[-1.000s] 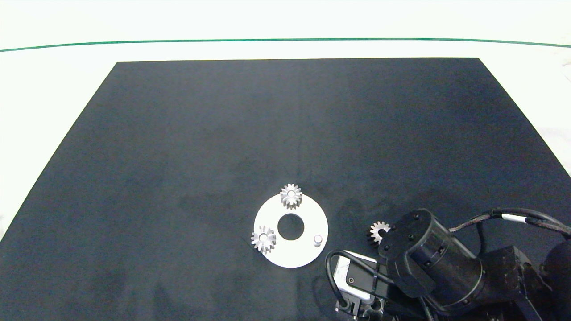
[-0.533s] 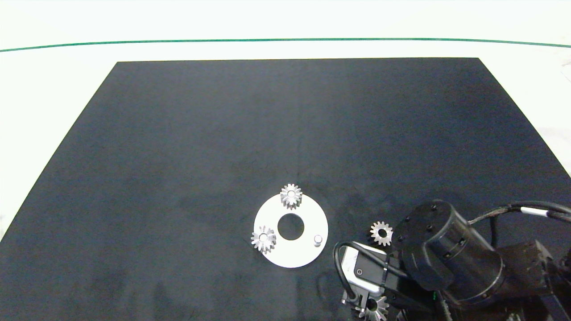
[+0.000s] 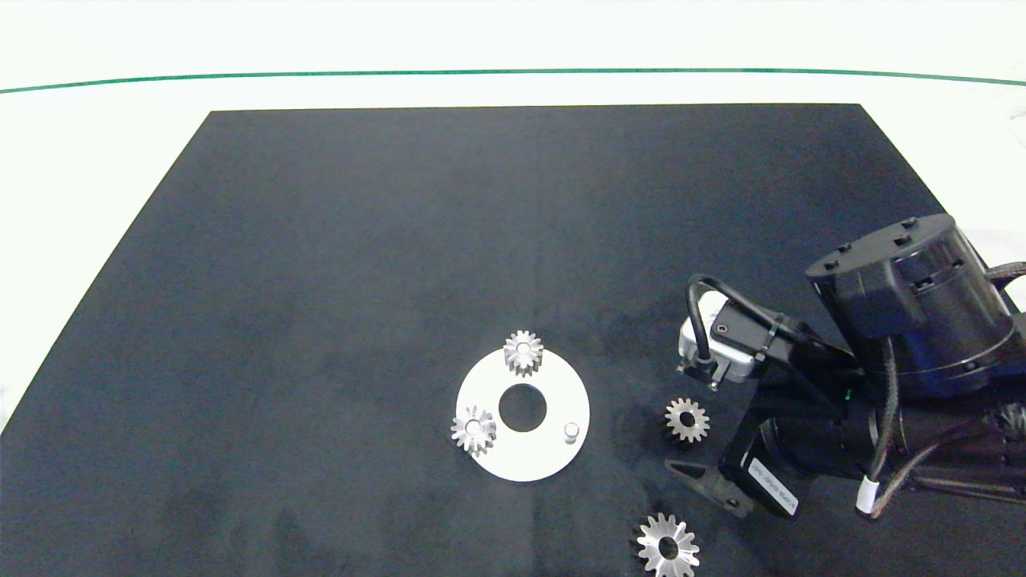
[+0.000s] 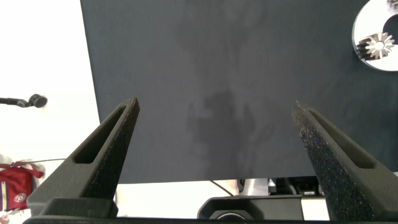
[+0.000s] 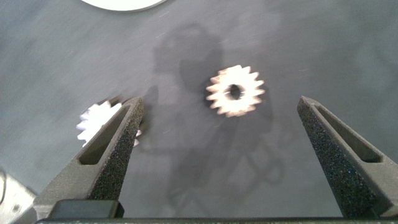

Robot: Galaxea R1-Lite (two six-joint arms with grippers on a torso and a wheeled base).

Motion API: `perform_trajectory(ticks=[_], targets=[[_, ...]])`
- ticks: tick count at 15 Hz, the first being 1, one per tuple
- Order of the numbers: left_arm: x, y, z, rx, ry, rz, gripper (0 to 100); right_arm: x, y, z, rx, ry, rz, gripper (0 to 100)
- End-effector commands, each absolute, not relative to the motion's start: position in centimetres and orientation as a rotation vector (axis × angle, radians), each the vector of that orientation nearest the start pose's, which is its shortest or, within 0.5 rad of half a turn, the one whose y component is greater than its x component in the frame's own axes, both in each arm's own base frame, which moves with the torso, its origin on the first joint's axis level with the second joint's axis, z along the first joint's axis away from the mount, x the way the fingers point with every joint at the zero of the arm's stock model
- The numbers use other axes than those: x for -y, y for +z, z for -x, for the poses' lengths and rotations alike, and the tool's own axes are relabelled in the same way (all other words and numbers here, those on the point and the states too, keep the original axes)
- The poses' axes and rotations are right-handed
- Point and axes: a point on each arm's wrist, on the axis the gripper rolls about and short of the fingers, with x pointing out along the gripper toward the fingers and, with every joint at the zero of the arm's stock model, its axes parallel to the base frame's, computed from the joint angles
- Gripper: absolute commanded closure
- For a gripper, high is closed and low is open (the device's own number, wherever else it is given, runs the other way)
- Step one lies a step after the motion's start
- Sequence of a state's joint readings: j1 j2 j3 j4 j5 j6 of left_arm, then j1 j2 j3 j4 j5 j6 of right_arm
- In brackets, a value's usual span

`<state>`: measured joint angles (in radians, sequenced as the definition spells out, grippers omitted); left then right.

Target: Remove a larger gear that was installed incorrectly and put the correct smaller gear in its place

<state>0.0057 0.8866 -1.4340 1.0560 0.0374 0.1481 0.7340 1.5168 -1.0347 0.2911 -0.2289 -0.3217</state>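
Nearest to me, the larger gear [image 3: 667, 548] lay flat on the black mat [image 3: 321, 240], close to its near edge and apart from everything else. Just beyond it my right gripper [image 5: 227, 134] hung above the mat with its fingers spread wide and nothing between them. The smaller gear [image 3: 686, 420] lay loose on the mat under that gap, beside the white ring plate [image 3: 553, 457]. On the plate, one peg [image 3: 571, 431] stood bare, while two small gears [image 3: 474, 429] sat on the other pegs. My left gripper [image 4: 217, 140] hung wide open and empty over bare mat, off to the side.
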Motion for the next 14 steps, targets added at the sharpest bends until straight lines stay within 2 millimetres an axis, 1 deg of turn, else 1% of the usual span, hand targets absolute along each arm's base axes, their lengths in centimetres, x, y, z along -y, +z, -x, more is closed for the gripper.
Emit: perform_trajectory(ticks=[1, 3, 4, 6, 13, 14], targets=[[-0.1, 33.7, -1.0, -0.521, 0.005, -0.154, 0, -16.6, 21.6, -20.0, -0.672, 0.575, 0.68, 0], [-0.1, 33.7, -1.1, -0.521, 0.003, -0.154, 0, -17.1, 21.3, -21.0, -0.702, 0.566, 0.681, 0], [-0.1, 33.7, -1.1, -0.519, 0.003, -0.156, 0, -17.8, 21.0, -22.0, -0.719, 0.557, 0.67, 0], [-0.1, 33.8, -1.0, -0.516, 0.003, -0.156, 0, -18.1, 20.5, -22.7, -0.734, 0.552, 0.672, 0], [-0.1, 33.8, -1.0, -0.515, 0.004, -0.154, 0, -17.9, 19.3, -23.2, -0.785, 0.54, 0.682, 0], [-0.1, 33.8, -1.0, -0.516, 0.005, -0.154, 0, -17.9, 19.2, -23.3, -0.788, 0.539, 0.682, 2]])
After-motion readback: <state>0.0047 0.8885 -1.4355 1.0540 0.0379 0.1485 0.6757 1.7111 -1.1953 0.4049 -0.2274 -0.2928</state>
